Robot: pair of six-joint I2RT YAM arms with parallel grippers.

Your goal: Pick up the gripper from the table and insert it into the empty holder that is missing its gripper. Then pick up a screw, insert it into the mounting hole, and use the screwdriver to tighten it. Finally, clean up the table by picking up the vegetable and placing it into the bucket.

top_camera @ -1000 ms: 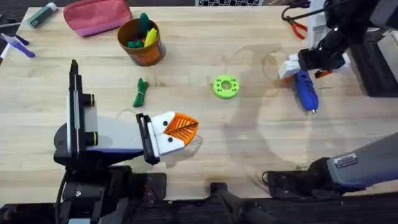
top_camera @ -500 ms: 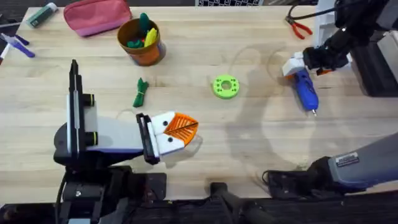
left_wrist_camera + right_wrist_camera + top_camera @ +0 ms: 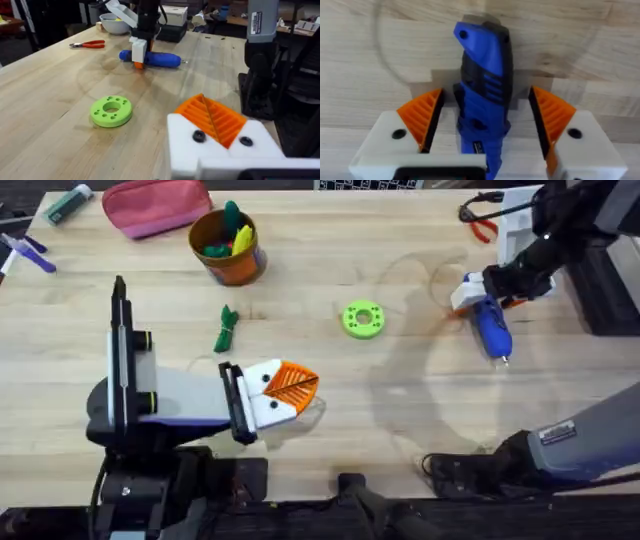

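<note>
The blue screwdriver [image 3: 492,330] lies on the table at the right, its silver bit toward the front edge. My right gripper [image 3: 490,288] stands open astride its handle. In the right wrist view the blue body [image 3: 482,100] sits between the orange pads [image 3: 422,117] with a gap on each side. My left gripper [image 3: 292,385] rests shut near the front middle, its orange pads [image 3: 215,120] pressed together. The green vegetable [image 3: 226,330] lies left of centre, in front of the orange-brown bucket [image 3: 240,268], which holds toy pieces. The loose gripper, the holder and a screw are out of view.
A green ring with holes [image 3: 362,319] lies mid-table between the two arms. Red-handled pliers [image 3: 480,227] sit at the back right. A pink pouch [image 3: 155,205] and pens lie at the back left. A white bowl [image 3: 114,22] stands beyond the pliers.
My right gripper has shifted slightly back and forth over the screwdriver's handle. The screwdriver stays on the table. The left arm has not moved.
</note>
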